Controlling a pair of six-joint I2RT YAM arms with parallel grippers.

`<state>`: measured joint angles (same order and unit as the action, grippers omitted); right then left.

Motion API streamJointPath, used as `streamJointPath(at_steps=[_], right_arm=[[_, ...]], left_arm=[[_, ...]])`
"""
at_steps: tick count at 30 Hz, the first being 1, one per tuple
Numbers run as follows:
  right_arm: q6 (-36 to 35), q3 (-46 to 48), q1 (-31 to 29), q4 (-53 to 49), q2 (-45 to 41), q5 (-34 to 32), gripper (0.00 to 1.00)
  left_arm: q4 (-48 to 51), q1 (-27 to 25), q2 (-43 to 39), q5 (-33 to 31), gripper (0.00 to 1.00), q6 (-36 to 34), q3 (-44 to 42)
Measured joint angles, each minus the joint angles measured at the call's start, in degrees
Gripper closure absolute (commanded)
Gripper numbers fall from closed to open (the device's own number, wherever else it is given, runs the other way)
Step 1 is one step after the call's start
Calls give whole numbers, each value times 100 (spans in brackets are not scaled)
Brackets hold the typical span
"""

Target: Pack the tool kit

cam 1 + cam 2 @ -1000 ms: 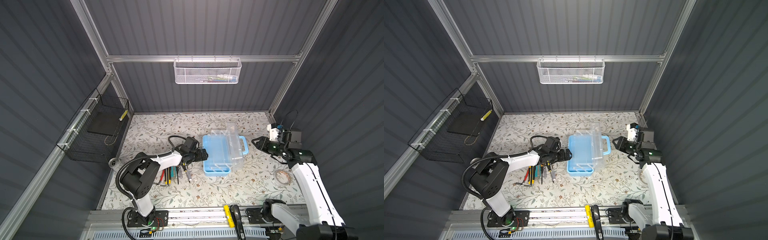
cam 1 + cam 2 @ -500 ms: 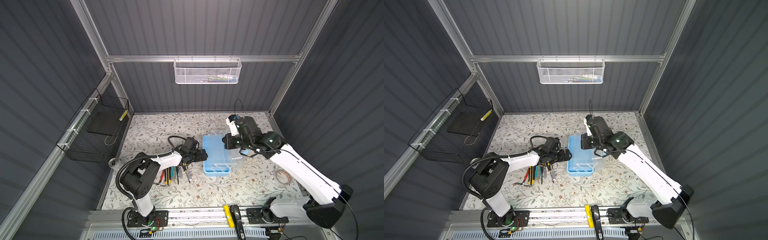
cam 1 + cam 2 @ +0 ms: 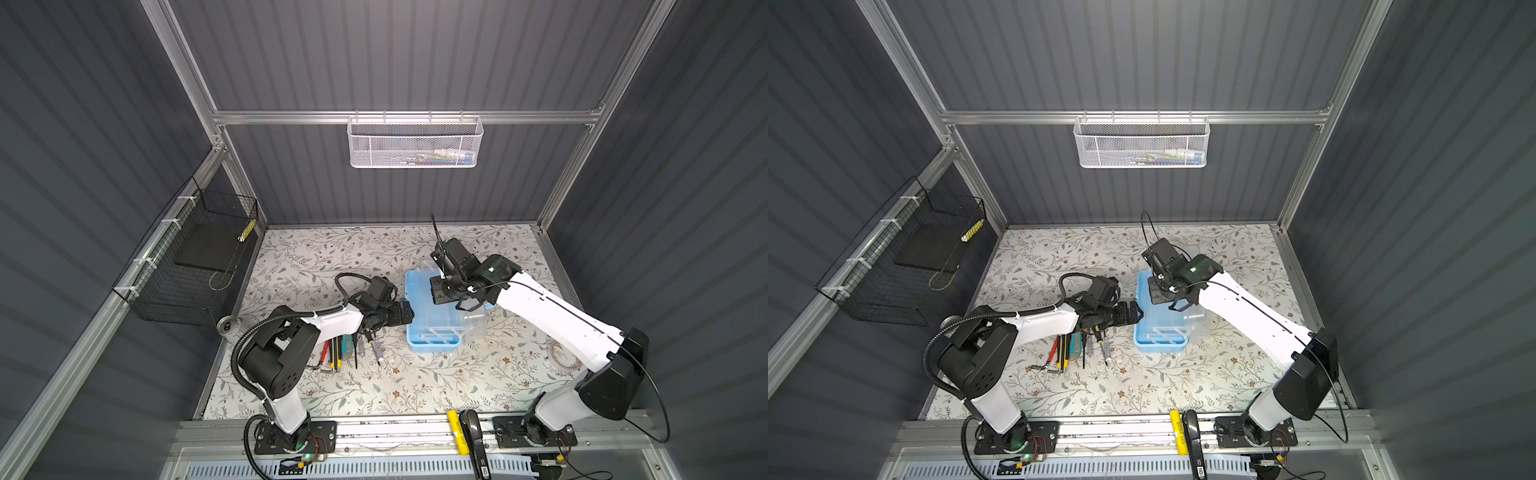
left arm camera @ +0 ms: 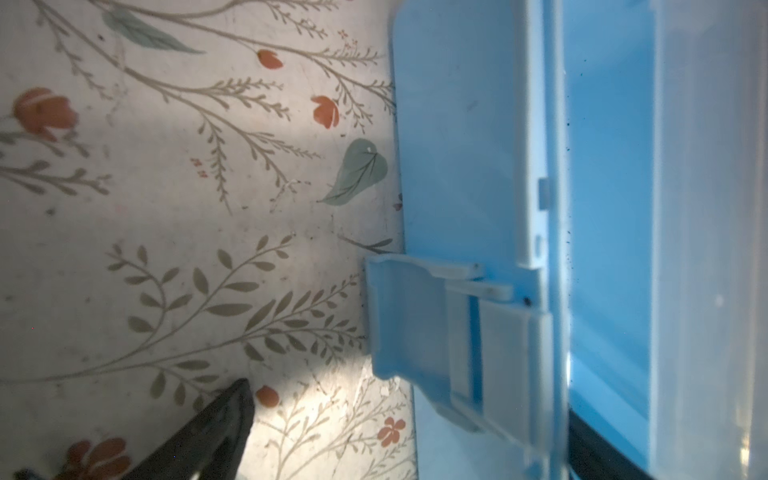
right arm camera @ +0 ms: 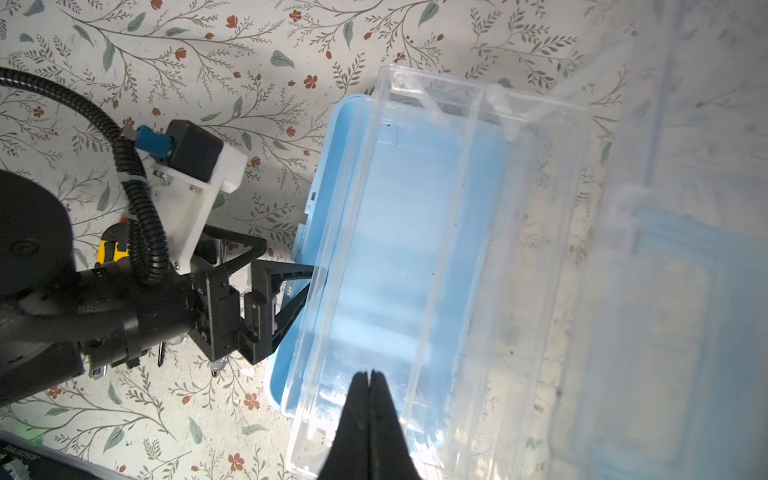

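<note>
The tool kit's light-blue box (image 3: 432,340) (image 3: 1158,338) lies open in the middle of the table. A clear inner tray (image 5: 436,249) rests in it, and the clear lid (image 3: 473,326) is folded out to the right. My left gripper (image 3: 409,311) (image 4: 409,415) is open at the box's left wall, by the blue latch (image 4: 415,332), with nothing in it. My right gripper (image 5: 369,374) (image 3: 465,305) hovers over the tray, shut with nothing between its fingers. Several screwdrivers, hex keys and knives (image 3: 353,349) (image 3: 1075,345) lie on the table under the left arm.
A white mesh basket (image 3: 415,143) hangs on the back wall. A black wire basket (image 3: 195,266) hangs on the left wall. A roll of clear tape (image 3: 565,357) lies at the right edge. A yellow tool (image 3: 455,428) lies on the front rail.
My right arm has swung in from the right side to above the box, and its gripper has shut. The left arm and the box have not moved.
</note>
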<state>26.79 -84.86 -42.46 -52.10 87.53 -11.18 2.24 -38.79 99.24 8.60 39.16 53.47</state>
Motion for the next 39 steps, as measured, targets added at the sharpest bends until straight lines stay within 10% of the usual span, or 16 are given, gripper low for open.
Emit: streamJointPath(at_steps=[24, 39], right_arm=[[-101, 1906, 1132, 490, -1591, 590, 92], [-343, 1233, -1029, 1757, -96, 1252, 66]], left_arm=[[186, -208, -317, -227, 1, -111, -4], [2758, 168, -4044, -3224, 1, -949, 79]])
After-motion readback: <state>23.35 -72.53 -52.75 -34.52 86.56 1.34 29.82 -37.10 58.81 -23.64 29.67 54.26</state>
